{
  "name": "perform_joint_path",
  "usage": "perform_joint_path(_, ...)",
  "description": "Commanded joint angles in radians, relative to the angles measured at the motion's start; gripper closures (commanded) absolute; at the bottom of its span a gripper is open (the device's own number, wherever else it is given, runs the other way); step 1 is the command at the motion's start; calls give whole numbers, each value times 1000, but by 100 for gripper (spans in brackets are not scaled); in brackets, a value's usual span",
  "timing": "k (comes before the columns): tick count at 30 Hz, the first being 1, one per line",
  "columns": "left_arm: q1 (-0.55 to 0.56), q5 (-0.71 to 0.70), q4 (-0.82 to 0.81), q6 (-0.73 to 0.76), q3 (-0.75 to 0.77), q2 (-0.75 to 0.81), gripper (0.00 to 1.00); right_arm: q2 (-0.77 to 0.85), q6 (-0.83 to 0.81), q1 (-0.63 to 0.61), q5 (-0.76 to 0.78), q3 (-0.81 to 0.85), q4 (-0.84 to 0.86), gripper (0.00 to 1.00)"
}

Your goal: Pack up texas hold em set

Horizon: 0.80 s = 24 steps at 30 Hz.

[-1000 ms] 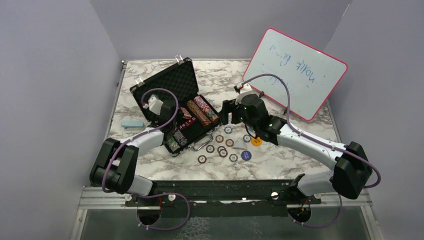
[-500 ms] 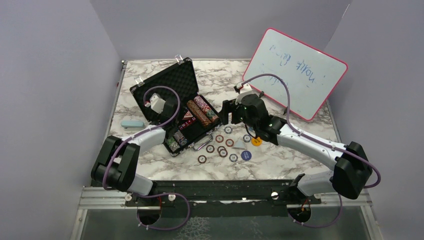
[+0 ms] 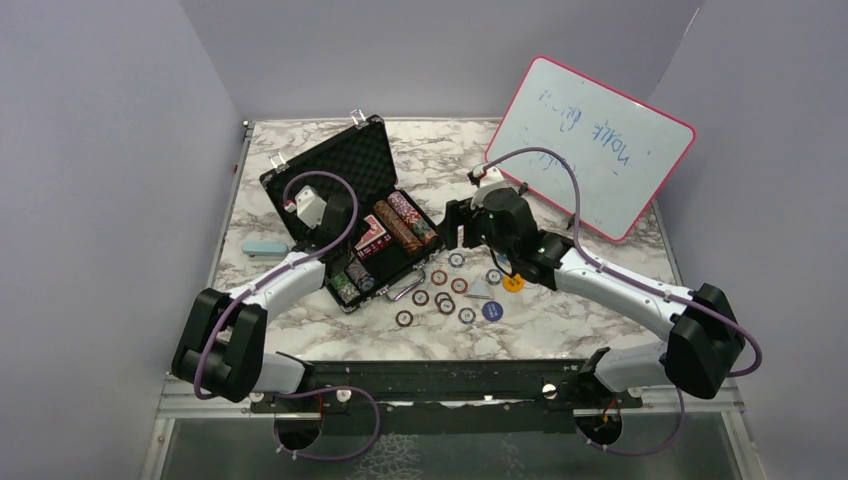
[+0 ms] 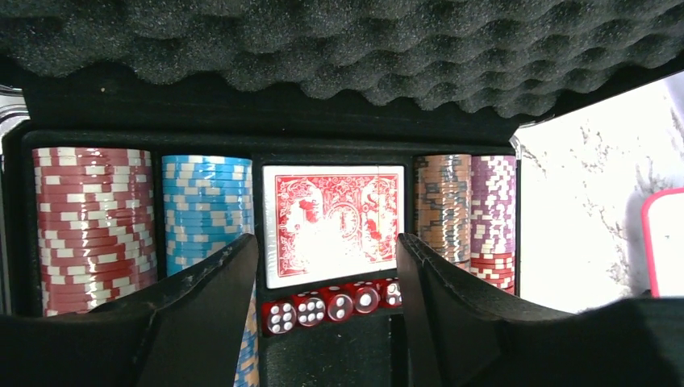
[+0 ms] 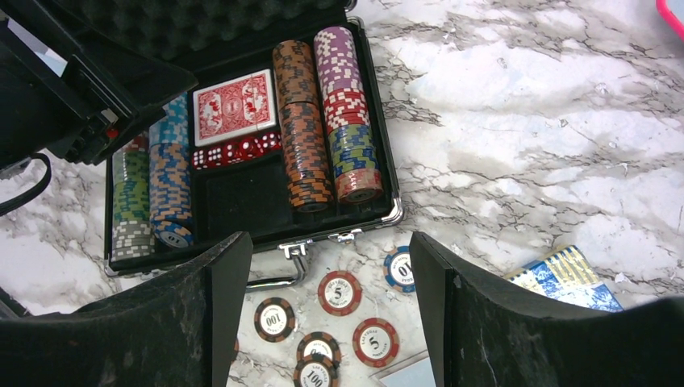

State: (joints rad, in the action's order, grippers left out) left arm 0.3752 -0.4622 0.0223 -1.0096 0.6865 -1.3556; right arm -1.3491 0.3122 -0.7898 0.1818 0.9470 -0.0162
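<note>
Packed: red deck [image 4: 331, 222], dice [image 4: 331, 305], chip rows [image 5: 306, 121] in case [image 3: 340, 170].
Left out: loose chips [image 5: 339, 292], blue deck [image 5: 565, 274] on tabletop [image 5: 524, 121].
Left gripper [image 4: 327, 242]: wide, empty.
Right gripper [image 5: 329, 242]: wide, empty.

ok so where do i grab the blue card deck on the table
Take the blue card deck across two opposite edges, the right pincer coming straight down from above. It lies flat on the table, apart from the loose chips, so only its thin sides offer a hold.

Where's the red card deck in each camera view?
Top external: red card deck left of centre, just below the foam lid.
Left wrist: centre of frame, foam lid above it.
Right wrist: upper left, foam lid above it.
Shared landmark: the foam lid.
</note>
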Motion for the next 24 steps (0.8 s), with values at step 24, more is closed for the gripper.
perform_joint_path(24, 7, 323, -89, 411, 28, 203, 38, -70, 307, 45, 338, 41, -424, 19)
